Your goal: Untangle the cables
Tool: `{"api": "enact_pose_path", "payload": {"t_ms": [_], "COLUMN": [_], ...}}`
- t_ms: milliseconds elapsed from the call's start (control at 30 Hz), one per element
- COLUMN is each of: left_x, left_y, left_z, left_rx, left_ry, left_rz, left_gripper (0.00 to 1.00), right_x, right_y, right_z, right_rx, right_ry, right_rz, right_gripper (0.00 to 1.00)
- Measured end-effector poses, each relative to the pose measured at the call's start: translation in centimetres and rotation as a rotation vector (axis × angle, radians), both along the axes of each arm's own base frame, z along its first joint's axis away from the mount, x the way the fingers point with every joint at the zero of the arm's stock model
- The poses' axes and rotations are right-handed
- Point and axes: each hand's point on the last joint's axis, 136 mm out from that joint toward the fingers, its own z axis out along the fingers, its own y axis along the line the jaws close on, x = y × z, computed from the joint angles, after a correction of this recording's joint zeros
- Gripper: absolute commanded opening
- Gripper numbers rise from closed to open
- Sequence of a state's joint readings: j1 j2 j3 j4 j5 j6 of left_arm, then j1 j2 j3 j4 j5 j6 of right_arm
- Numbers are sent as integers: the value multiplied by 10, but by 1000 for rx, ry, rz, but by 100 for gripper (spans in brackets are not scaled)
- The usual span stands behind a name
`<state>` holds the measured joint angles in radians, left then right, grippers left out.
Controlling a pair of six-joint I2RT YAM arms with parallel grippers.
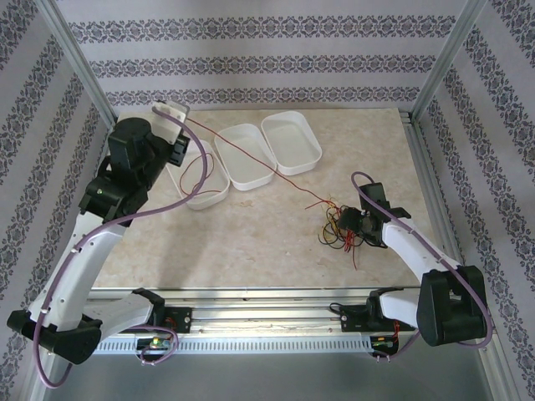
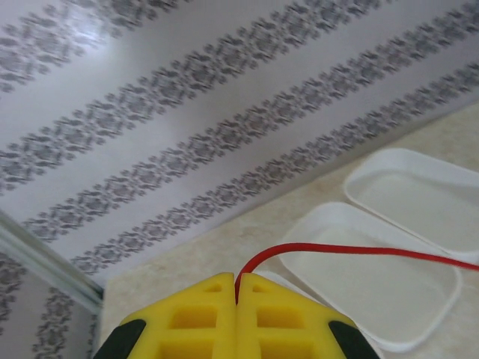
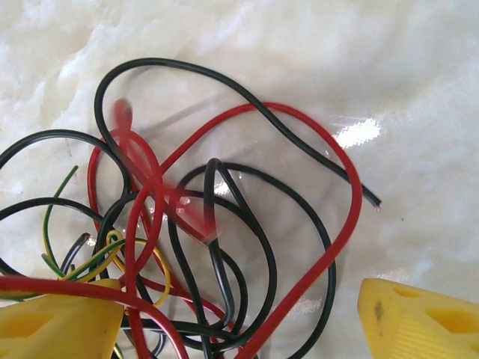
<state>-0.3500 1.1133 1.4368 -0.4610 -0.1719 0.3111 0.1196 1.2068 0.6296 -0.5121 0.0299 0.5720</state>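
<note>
The cables (image 1: 338, 227) lie in a loose knot of red, black and yellow-green strands near the right edge of the table (image 1: 251, 242). One red cable (image 1: 242, 154) runs out of the knot, passes over the white trays (image 1: 292, 144) and rises toward the far left corner. There the left end effector (image 2: 238, 290) is clenched on its end, the strand emerging from the seam between the closed yellow fingers. The right end effector (image 3: 239, 299) hangs over the knot with its fingers spread wide, gripping nothing.

We judge the step in hand to be drawing this red cable free. To do it well, we would pull slowly along the line of the strand, away from the knot. Meanwhile the right end effector would pin the black loops so the whole bundle does not drag. If the strand tightens around another loop, we would ease off rather than haul.
</note>
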Motion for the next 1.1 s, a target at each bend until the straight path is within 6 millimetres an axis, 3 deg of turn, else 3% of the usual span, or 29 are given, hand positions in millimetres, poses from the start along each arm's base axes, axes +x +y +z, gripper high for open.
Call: {"api": "enact_pose_path", "payload": {"t_ms": [167, 433, 700, 900, 1100], "left_x": [3, 5, 4, 5, 14], "left_y": [22, 19, 12, 15, 20], "left_z": [24, 49, 78, 113, 141], "left_rx": [-5, -28, -54, -50, -9], "left_ry": [-57, -109, -163, -231, -283], "left_rz": [89, 72, 30, 46, 85], "left_gripper": [0, 0, 0, 0, 0], "right_x": [0, 0, 6, 13, 14], "right_y": [-1, -1, 4, 6, 10], "right_z": [-1, 0, 29, 54, 64], "right_rx": [-8, -7, 13, 16, 22], "right_ry": [2, 0, -88, -164, -191], "right_rz": [-1, 0, 43, 70, 98], "right_gripper": [82, 81, 84, 86, 98]}}
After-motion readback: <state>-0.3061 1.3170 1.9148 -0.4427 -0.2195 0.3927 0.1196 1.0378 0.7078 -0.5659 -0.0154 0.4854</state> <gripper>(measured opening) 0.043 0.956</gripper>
